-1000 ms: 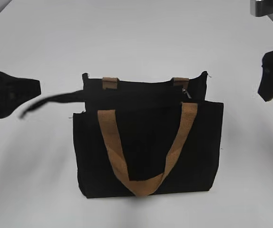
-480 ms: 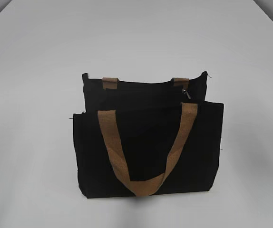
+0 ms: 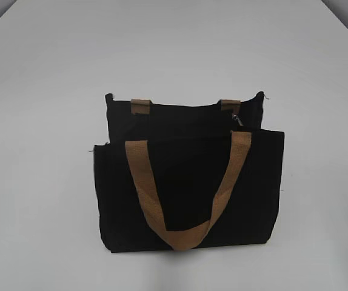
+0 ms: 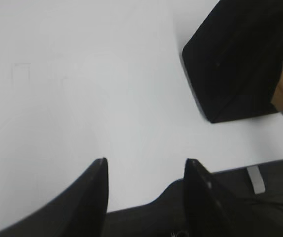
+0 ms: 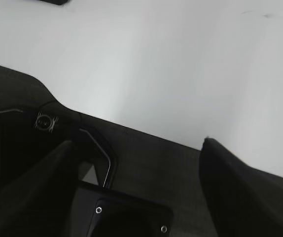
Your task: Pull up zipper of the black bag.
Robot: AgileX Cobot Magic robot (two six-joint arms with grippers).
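— What does your exterior view give you?

— You have the black bag (image 3: 189,182) standing upright on the white surface (image 3: 40,91), about the middle of the view. Its two tan handles show: the front handle (image 3: 183,194) loops down over the front pocket panel, and the rear handle's two tabs (image 3: 140,105) sit at the top edge. The zipper (image 3: 238,119) pull, small and silvery, sits near the right end of the top edge, just under the right tab. Neither arm appears in this view.

— And your left wrist view?

— Your left pincer (image 4: 146,170) has its two dark fingers spread apart with nothing between them, hovering over bare surface near its front edge. A corner of the bag lies at upper right, well apart from the fingertips, with a bit of tan handle at the frame's edge.

— Your right wrist view?

— Your right pincer (image 5: 136,145) is also spread wide, empty, its fingers over the dark area just beyond the surface's edge. At the very top left you see a thin dark sliver; you cannot tell what it is. The zipper is not visible from either wrist.
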